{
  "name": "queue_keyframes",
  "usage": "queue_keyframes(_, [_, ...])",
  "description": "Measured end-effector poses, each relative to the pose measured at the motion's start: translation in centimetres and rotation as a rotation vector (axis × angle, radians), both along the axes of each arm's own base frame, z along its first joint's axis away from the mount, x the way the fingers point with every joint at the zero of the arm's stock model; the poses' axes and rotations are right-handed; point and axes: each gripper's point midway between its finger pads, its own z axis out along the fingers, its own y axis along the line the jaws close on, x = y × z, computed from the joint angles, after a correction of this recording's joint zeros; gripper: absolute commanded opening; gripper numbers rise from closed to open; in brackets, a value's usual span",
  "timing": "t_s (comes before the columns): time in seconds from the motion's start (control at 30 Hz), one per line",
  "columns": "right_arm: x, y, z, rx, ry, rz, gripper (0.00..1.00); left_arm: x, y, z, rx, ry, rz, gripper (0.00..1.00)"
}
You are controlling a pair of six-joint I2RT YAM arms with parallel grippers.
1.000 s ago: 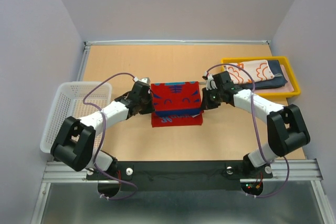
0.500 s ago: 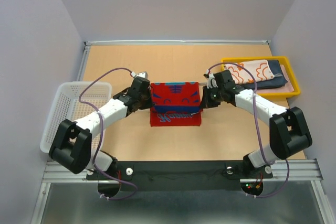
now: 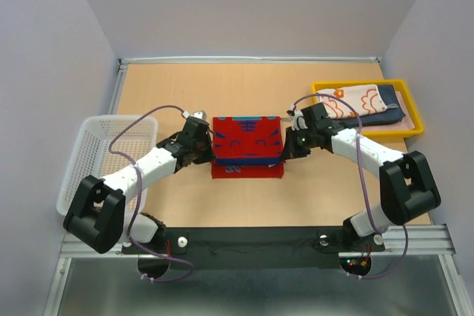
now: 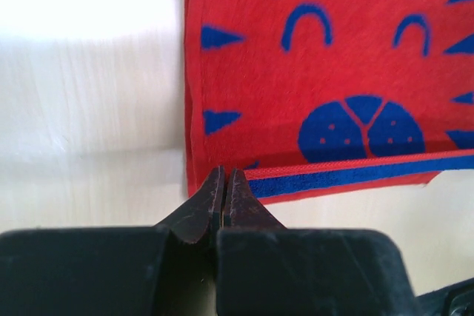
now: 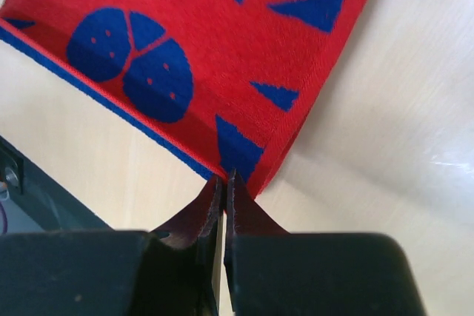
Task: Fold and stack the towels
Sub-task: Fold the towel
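The red towel with blue patches [image 3: 246, 138] lies folded at the table's middle, and a strip of its lower layer [image 3: 246, 171] shows along the near side. My left gripper [image 3: 207, 155] is shut on the upper layer's near left corner, seen in the left wrist view [image 4: 224, 175] at the towel's blue-striped edge [image 4: 348, 175]. My right gripper [image 3: 285, 155] is shut on the near right corner, seen in the right wrist view [image 5: 224, 179] against the towel [image 5: 185, 27]. The orange-and-white towel [image 3: 355, 100] lies on the dark navy towel [image 3: 389, 115] in the yellow tray [image 3: 370, 132].
A white mesh basket [image 3: 96, 155] stands at the left edge, beside the left arm. The yellow tray sits at the back right. A metal rail [image 3: 252, 58] runs along the table's far edge.
Both grippers drew the upper layer's edge back a little, then brought it nearer again. The strip of lower layer showing is now narrower.
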Motion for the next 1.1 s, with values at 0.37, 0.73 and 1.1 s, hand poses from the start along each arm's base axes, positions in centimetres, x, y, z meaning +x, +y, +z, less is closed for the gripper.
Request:
queue_keyframes(0.37, [-3.3,-1.6,-3.6,-0.041,0.190,-0.028,0.54,-3.8,0.8,-3.9,0.072,0.108,0.005,0.64])
queue_keyframes(0.73, [-5.2,0.7,1.6,0.086,0.117,0.017,0.47,-4.5,1.3,2.5,-0.028,-0.084,0.075,0.69])
queue_keyframes(1.1, [-5.8,3.4,-2.5,0.115,0.189,-0.005,0.26,-2.9,0.2,-1.8,0.035,-0.007,0.095,0.44])
